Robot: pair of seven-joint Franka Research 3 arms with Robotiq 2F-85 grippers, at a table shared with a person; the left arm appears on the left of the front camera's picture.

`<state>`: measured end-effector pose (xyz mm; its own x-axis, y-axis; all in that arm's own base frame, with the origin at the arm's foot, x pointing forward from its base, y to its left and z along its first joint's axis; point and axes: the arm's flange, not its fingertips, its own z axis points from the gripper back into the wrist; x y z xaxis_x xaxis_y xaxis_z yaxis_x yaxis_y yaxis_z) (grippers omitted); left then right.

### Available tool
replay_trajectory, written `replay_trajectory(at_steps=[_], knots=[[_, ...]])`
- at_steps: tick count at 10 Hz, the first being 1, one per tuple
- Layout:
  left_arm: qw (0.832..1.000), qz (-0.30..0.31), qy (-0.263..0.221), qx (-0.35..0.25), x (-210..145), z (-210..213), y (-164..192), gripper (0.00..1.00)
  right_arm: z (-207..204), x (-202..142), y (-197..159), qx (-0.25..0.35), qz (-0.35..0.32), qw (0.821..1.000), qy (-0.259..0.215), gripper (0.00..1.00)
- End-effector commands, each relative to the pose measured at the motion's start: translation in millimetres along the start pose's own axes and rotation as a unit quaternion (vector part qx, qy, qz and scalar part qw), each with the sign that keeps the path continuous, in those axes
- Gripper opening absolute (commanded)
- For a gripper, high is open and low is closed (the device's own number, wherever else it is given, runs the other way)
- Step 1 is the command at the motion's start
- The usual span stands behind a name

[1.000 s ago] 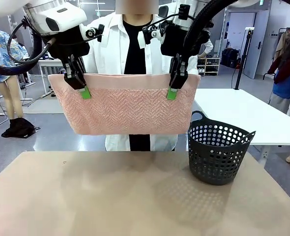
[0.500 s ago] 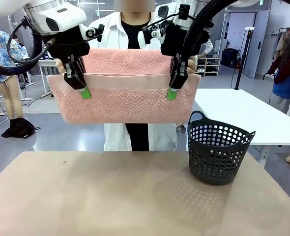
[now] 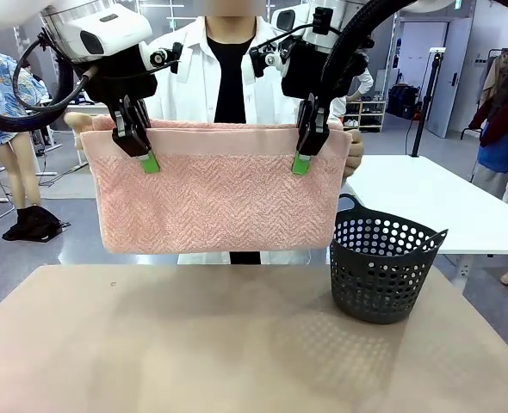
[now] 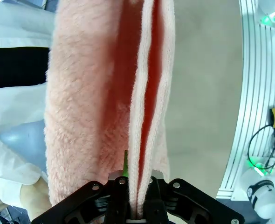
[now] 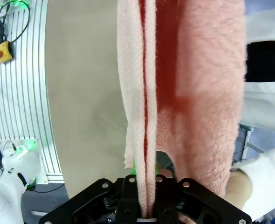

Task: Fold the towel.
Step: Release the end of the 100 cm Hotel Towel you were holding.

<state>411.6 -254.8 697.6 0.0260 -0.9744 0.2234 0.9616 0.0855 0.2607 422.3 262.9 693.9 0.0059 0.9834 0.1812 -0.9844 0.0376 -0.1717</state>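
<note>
**Between two pairs of shut fingers, a pink towel hangs**

Up above the table point(image 3: 237, 344), the towel point(image 3: 219, 202) hangs in the air like a wide pink flag. The left gripper point(image 3: 151, 162) pinches its top edge near one end. The right gripper point(image 3: 300, 163) pinches the same edge near the other end. Both pairs of fingers are squeezed tight on the cloth, with their green tips pointing down. The plain strip along the top edge runs straight from one gripper to the other. Below the fingers, the zigzag part of the towel hangs flat, and its bottom edge is above the table and not touching it.

Behind the fingers stands a person in a white coat point(image 3: 185, 77). One hand point(image 3: 80, 123) holds the towel's corner just outside the left gripper. The other hand point(image 3: 355, 153) holds the corner just outside the right gripper. A back layer of towel peeks up just above the front edge.

Looking down along the left gripper point(image 4: 138, 186), thin layers of the towel point(image 4: 81, 102) go right between its fingers, and a thick fuzzy layer hangs beside them on the person's side. The right gripper point(image 5: 146, 186) shows the same thing with its part of the towel point(image 5: 202, 93).

Below and just outside the right gripper, a dark basket point(image 3: 379, 262) with holes sits on the table.
</note>
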Motion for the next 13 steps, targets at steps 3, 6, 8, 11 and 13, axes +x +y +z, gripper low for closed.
replay_trajectory(at_steps=[3,6,8,11,13], knots=[[1.0,-0.003,0.0,0.0,0.3,2.8,1.1,0.0,0.4,-1.1,0.2,0.0,0.001,1.0,0.0,0.03],[1.0,-0.003,0.0,0.0,0.3,2.8,1.1,0.0,0.4,-1.1,0.2,0.0,0.001,1.0,0.0,0.03],[1.0,-0.003,0.0,0.0,0.3,2.8,1.1,0.0,0.4,-1.1,0.2,0.0,0.001,1.0,0.0,0.03],[1.0,-0.003,0.0,0.0,0.3,2.8,1.1,0.0,0.4,-1.1,0.2,0.0,0.001,1.0,0.0,0.03],[1.0,-0.003,0.0,0.0,0.3,2.8,1.1,0.0,0.4,0.1,0.0,0.0,0.0,1.0,0.0,0.04]])
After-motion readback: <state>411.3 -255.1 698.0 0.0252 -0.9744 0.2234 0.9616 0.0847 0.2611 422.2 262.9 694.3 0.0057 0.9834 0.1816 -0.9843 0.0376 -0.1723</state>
